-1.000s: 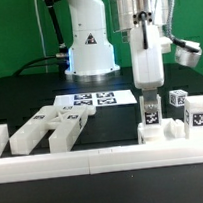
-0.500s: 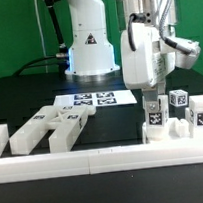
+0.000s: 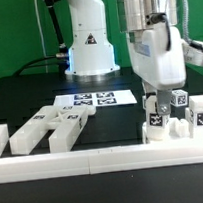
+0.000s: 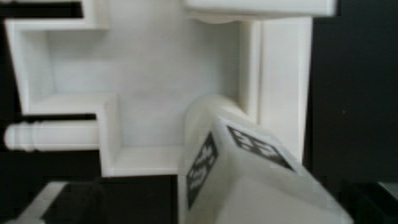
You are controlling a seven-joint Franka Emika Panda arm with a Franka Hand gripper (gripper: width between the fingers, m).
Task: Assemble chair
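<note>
While I hang over the exterior view's right side, the tagged bar stands between my gripper's fingers, its lower end on the white plate beside the border rail. My fingers are parted, not pinching it. Other loose parts lie well apart.

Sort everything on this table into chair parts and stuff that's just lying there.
Chair parts: the part-built piece on the exterior view's right, the tagged blocks by it, the loose white blocks on that view's left.
Not part of it: the marker board, the long front rail.
</note>
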